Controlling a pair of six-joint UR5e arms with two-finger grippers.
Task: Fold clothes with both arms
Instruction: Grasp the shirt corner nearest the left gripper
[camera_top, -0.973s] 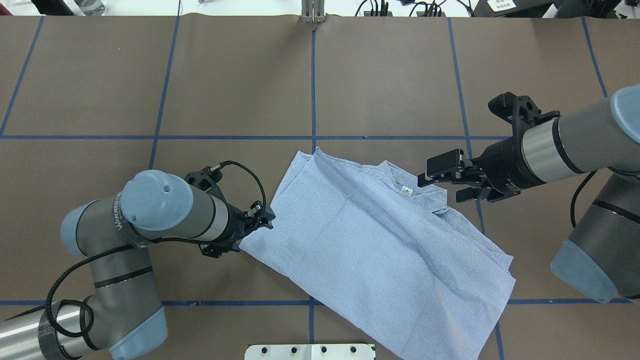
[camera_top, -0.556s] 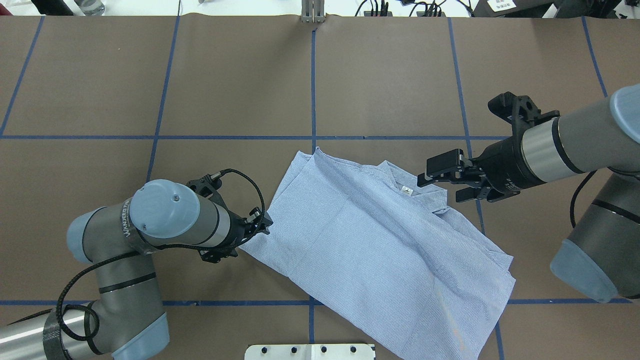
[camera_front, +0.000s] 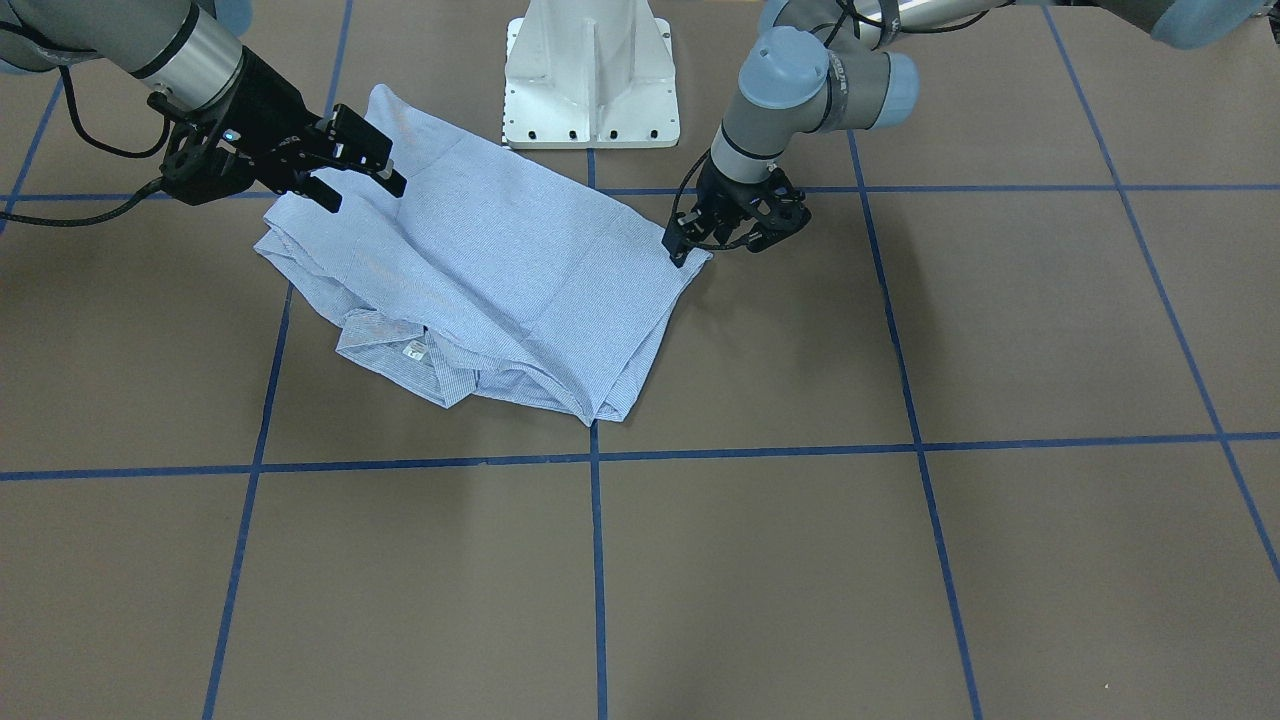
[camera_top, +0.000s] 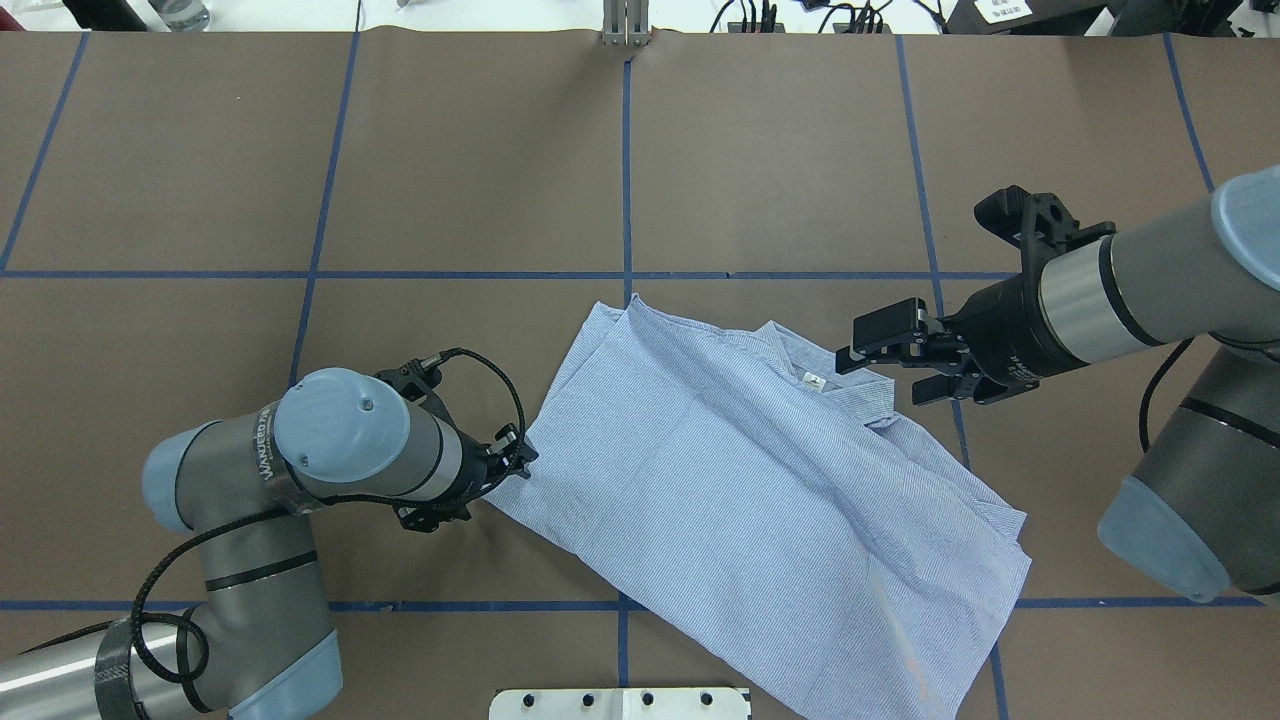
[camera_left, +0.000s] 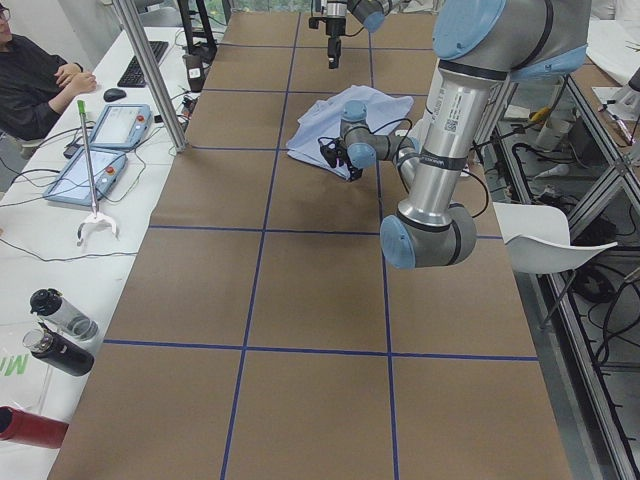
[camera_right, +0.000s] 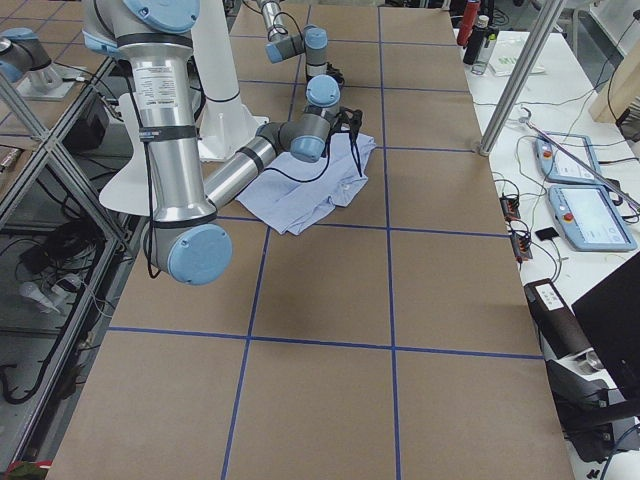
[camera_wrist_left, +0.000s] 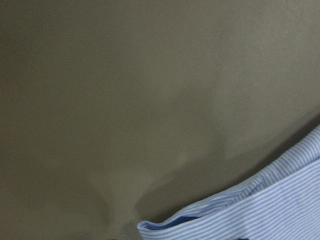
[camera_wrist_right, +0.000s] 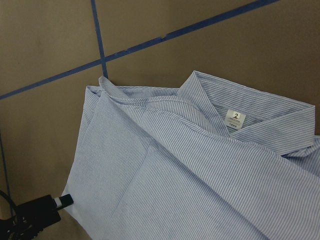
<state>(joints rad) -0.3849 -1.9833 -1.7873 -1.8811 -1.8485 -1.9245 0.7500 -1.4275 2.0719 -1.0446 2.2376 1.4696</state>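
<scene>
Open table (camera_top: 780, 160) beyond shirt (camera_top: 740, 480); pedestal (camera_front: 590, 70) just beside its robot-side edge

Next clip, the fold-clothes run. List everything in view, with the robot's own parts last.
shirt: one, light blue with fine white stripes, partly folded mid-table
neck label: one, white, at the shirt's neck
table: one, brown cover, under everything
tape lines: several, blue, a grid across the table
pedestal base: one, white, at the table's robot-side edge
person: one, dark top, seated at the side desk
bottles: three, clear, black and red, on the side desk
left arm: one, silver-grey with blue caps; left gripper at the shirt's corner, jaws unreadable
right arm: one, same colours; right gripper near the neck label, jaws open
</scene>
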